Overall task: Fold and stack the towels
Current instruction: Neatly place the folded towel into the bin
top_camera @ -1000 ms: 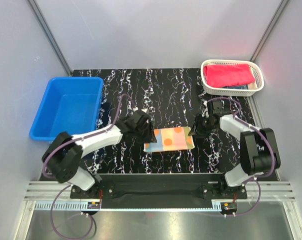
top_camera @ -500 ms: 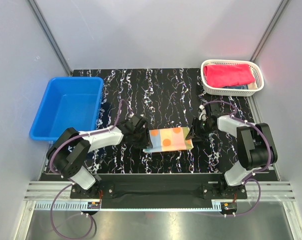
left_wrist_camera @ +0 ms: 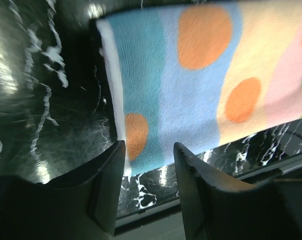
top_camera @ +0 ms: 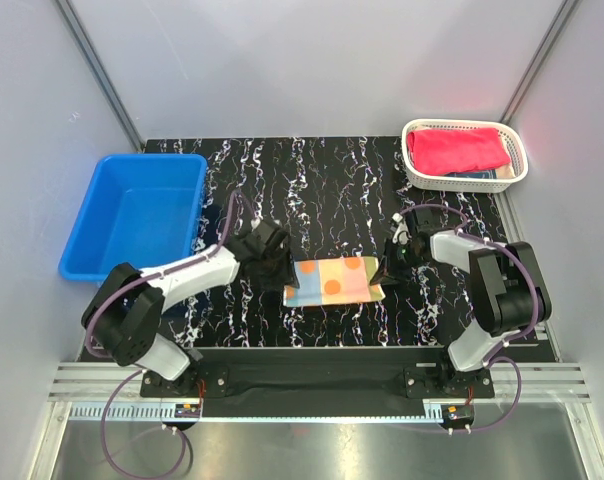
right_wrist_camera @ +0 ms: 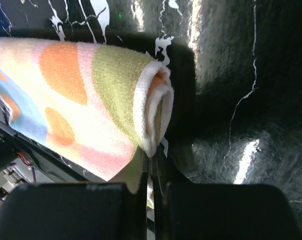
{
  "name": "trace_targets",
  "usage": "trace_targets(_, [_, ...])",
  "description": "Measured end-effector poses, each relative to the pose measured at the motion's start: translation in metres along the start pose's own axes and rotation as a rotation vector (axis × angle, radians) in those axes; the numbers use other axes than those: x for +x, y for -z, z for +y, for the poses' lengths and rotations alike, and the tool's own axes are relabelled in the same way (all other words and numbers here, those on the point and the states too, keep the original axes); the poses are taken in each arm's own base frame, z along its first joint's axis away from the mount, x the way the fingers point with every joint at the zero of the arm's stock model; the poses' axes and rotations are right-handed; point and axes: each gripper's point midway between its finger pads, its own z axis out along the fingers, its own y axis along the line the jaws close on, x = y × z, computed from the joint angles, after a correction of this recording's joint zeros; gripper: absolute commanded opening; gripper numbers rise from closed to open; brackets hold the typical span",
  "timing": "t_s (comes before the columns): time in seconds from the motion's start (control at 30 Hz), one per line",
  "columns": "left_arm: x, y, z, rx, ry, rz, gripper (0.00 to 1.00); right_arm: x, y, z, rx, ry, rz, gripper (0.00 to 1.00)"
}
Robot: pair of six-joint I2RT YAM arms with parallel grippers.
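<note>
A folded towel (top_camera: 334,281) with pastel stripes and orange dots lies on the black marbled table, near its front middle. My right gripper (top_camera: 387,265) is at the towel's right end, shut on its white folded edge (right_wrist_camera: 152,120). My left gripper (top_camera: 272,268) stands open at the towel's left end. In the left wrist view the towel's near corner (left_wrist_camera: 141,145) lies between the two fingers, and the gripper (left_wrist_camera: 148,170) holds nothing. A pink-red towel (top_camera: 458,150) lies folded in the white basket (top_camera: 518,170), with a dark cloth (top_camera: 477,176) showing under it.
A blue plastic bin (top_camera: 132,215) stands at the left of the table. The white basket is in the far right corner. Grey walls close in the table on three sides, and the arm bases sit along the near edge.
My right gripper has closed on the towel's right edge. The left gripper has drawn back from over the towel's left end to just beside it, still open.
</note>
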Motion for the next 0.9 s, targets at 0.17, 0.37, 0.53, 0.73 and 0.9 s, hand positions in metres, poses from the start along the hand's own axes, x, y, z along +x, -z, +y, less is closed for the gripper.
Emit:
trace_targets(0.17, [-0.068, 0.056, -0.019, -0.019, -0.047, -0.189, 0.53, -0.010, 0.008, 0.004, 0.033, 0.045, 0.017, 0.00])
trace_targets(0.37, [-0.123, 0.149, -0.018, 0.027, -0.062, -0.462, 0.56, -0.068, 0.027, 0.021, 0.093, 0.138, -0.028, 0.00])
trace_targets(0.53, [-0.126, 0.157, -0.002, 0.007, -0.063, -0.481, 0.56, -0.129, 0.043, 0.043, 0.122, 0.211, -0.079, 0.00])
trace_targets(0.73, [-0.105, 0.124, 0.018, -0.032, -0.077, -0.368, 0.57, -0.205, 0.050, 0.051, 0.167, 0.273, -0.123, 0.00])
trace_targets(0.9, [-0.100, 0.117, 0.016, -0.013, -0.101, -0.332, 0.58, -0.264, 0.071, 0.033, 0.213, 0.265, -0.199, 0.00])
